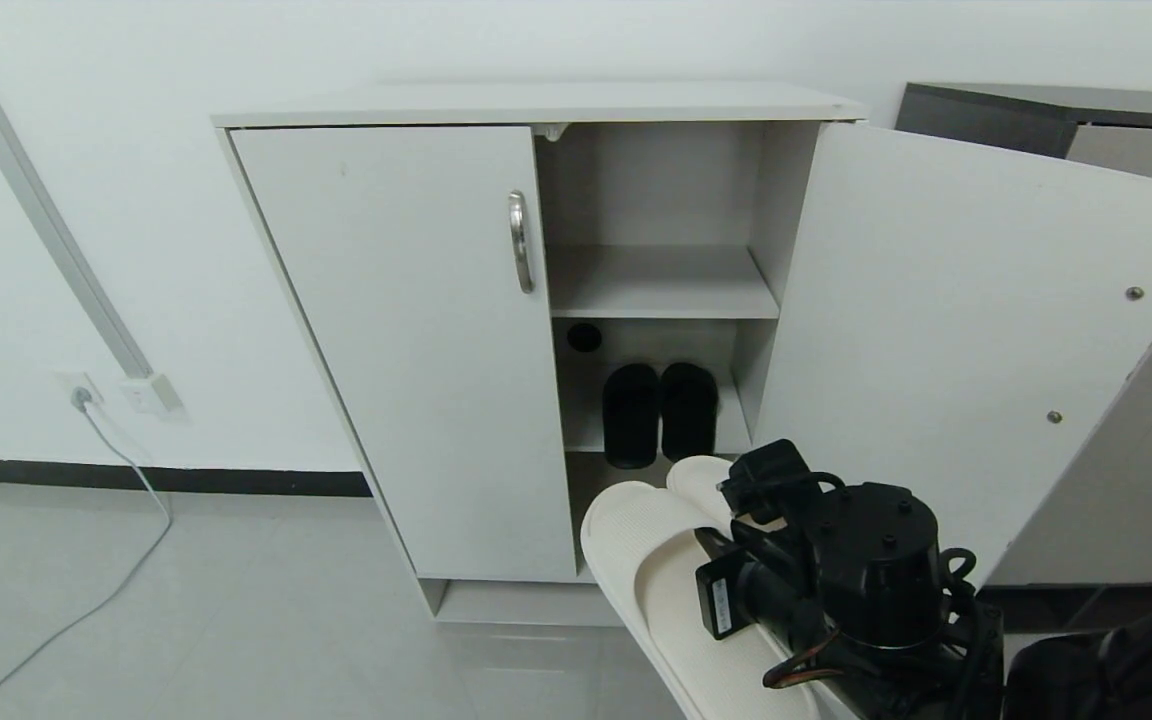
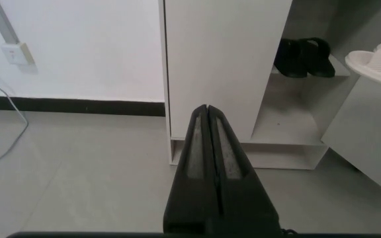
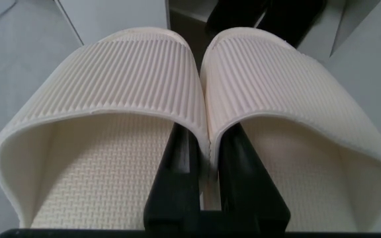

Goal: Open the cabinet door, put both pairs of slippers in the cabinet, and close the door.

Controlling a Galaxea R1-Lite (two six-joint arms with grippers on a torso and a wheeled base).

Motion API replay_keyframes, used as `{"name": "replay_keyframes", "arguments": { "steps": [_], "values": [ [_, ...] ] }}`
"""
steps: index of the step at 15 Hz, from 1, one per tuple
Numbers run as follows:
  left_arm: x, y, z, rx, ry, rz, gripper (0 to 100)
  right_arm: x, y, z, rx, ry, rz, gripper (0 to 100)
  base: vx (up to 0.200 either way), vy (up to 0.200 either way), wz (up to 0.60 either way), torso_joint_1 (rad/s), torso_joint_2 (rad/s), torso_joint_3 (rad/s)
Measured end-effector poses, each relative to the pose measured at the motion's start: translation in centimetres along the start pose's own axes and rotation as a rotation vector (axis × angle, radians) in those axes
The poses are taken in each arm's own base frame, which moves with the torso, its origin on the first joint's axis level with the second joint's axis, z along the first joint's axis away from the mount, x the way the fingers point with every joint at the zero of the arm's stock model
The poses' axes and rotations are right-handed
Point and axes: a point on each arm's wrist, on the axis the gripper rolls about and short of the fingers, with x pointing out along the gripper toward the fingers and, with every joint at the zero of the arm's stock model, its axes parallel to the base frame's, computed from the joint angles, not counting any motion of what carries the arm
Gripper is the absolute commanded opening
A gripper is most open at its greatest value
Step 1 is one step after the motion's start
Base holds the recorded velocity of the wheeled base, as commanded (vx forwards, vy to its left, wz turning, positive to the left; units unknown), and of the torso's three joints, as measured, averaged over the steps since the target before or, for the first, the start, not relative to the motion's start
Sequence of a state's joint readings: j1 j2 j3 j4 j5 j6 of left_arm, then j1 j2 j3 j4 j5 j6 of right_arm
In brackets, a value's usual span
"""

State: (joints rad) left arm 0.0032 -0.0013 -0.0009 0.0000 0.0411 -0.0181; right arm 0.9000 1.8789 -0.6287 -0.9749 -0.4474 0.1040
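- Cream ribbed foam slippers [image 3: 131, 86] sit side by side in our right jaws, which pinch the pair's touching inner walls.
- Beyond those jaws, a pair of black slippers [image 1: 658, 412] rests on a lower shelf of the white two-door cabinet [image 1: 536, 102], whose right door [image 1: 956, 330] is swung open.
- Our left jaws are pressed together above the grey floor tiles [image 2: 78, 178].

Black slippers [image 1: 659, 412] sit side by side on the lower shelf [image 1: 583, 425] of the cabinet [image 1: 386, 350].
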Motion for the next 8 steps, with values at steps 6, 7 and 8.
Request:
{"name": "replay_keyframes", "arguments": {
  "steps": [6, 7, 8],
  "values": [
    [0.0, 0.0, 0.0, 0.001, 0.0, -0.001, 0, 2.8, 1.5, 4.8, 0.091, 0.022, -0.19, 0, 0.0, 0.0, 0.0, 0.0, 0.0, 0.0],
    [0.0, 0.0, 0.0, 0.001, 0.0, 0.0, 0, 3.3, 2.0, 6.4, 0.125, 0.017, -0.226, 0, 0.0, 0.0, 0.0, 0.0, 0.0, 0.0],
    [0.0, 0.0, 0.0, 0.001, 0.0, -0.001, 0, 3.8, 2.4, 8.1, 0.16, 0.001, -0.272, 0, 0.0, 0.0, 0.0, 0.0, 0.0, 0.0]
  ]
}}
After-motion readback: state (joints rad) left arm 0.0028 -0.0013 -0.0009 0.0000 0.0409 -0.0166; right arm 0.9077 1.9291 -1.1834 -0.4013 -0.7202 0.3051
